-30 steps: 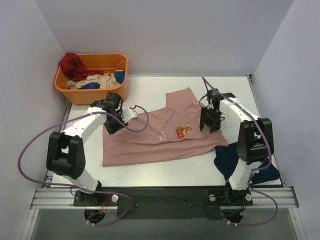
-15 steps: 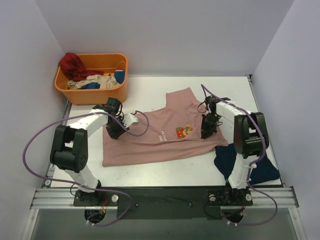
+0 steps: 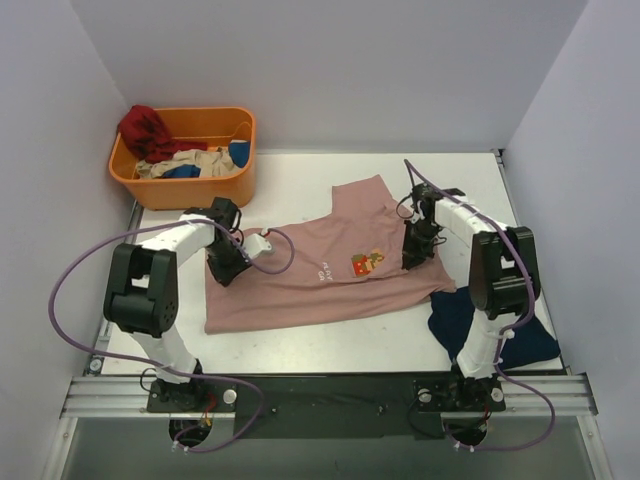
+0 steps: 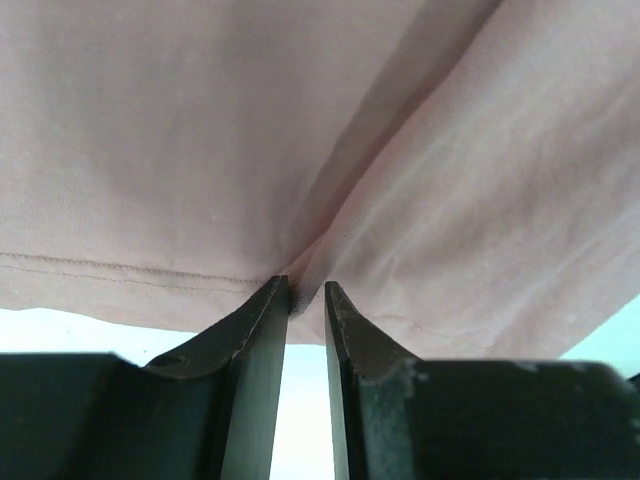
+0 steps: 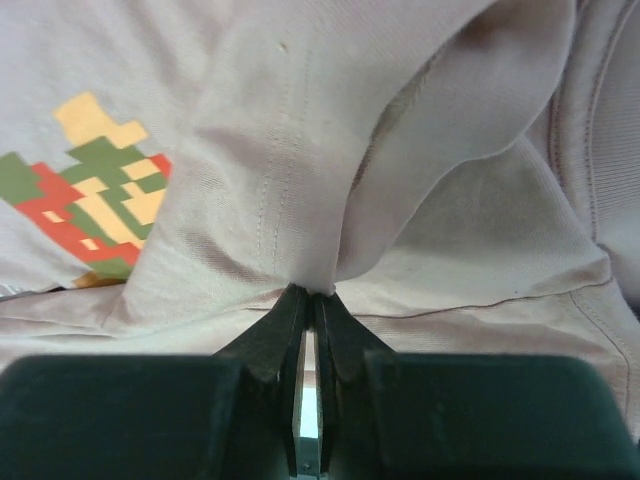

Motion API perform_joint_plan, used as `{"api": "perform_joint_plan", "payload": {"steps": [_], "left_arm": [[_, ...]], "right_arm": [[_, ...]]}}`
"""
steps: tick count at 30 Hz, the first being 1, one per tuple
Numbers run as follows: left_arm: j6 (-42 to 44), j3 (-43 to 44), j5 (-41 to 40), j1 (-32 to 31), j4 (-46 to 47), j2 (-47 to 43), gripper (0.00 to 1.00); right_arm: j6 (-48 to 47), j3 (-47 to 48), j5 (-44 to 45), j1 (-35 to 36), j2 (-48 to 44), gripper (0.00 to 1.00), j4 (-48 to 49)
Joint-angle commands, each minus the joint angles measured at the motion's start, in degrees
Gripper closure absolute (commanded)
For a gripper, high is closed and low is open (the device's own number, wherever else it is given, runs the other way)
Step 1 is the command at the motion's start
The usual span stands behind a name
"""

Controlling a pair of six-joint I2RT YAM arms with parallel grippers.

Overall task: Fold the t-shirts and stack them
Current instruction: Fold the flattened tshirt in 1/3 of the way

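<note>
The dusty-pink t-shirt (image 3: 320,275) lies spread across the middle of the table, its pixel print (image 3: 368,264) facing up. My left gripper (image 3: 228,268) is at the shirt's left edge; in the left wrist view its jaws (image 4: 306,290) are nearly together with a gathered fold of pink cloth (image 4: 200,150) between the tips. My right gripper (image 3: 412,255) sits near the shirt's right side, and its jaws (image 5: 308,293) are shut on a raised pinch of pink cloth (image 5: 300,150) beside the print (image 5: 95,190). The dark navy t-shirt (image 3: 470,320) lies at the front right, partly under the right arm.
An orange basket (image 3: 185,185) with red, beige and blue clothes stands at the back left. White walls close in the table on the left, back and right. Purple cables loop from both arms over the table's near side.
Both grippers have dropped onto the pink shirt and closed. The right one has pinched a fold near the print; the left one has narrowed on the left edge.
</note>
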Motion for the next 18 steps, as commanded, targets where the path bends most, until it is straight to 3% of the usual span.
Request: {"api": "perform_joint_plan", "payload": {"steps": [1, 6, 9, 11, 14, 18], "left_arm": [[3.13, 1.87, 3.18, 1.33, -4.69, -2.58, 0.67], [4.72, 1.51, 3.01, 1.42, -0.56, -1.7, 0.65], [4.81, 2.57, 3.28, 1.24, -1.52, 0.4, 0.69], [4.72, 2.4, 2.05, 1.33, -1.35, 1.37, 0.77], [5.34, 0.29, -0.41, 1.42, -1.44, 1.64, 1.0], [0.7, 0.98, -4.63, 1.6, -3.37, 1.11, 1.0]], "right_arm": [[-0.93, 3.75, 0.08, 1.16, -3.33, 1.0, -3.37], [-1.28, 4.9, 0.51, 1.16, -3.68, 1.0, -3.89], [-1.37, 5.16, 0.6, 1.16, -3.94, 1.0, -4.25], [-1.37, 5.34, 0.6, 1.16, -4.38, 1.0, -4.25], [-1.54, 6.39, 0.52, 1.34, -4.65, 1.0, -4.25], [-2.42, 10.34, 0.43, 3.26, -3.16, 1.0, -3.9]]}}
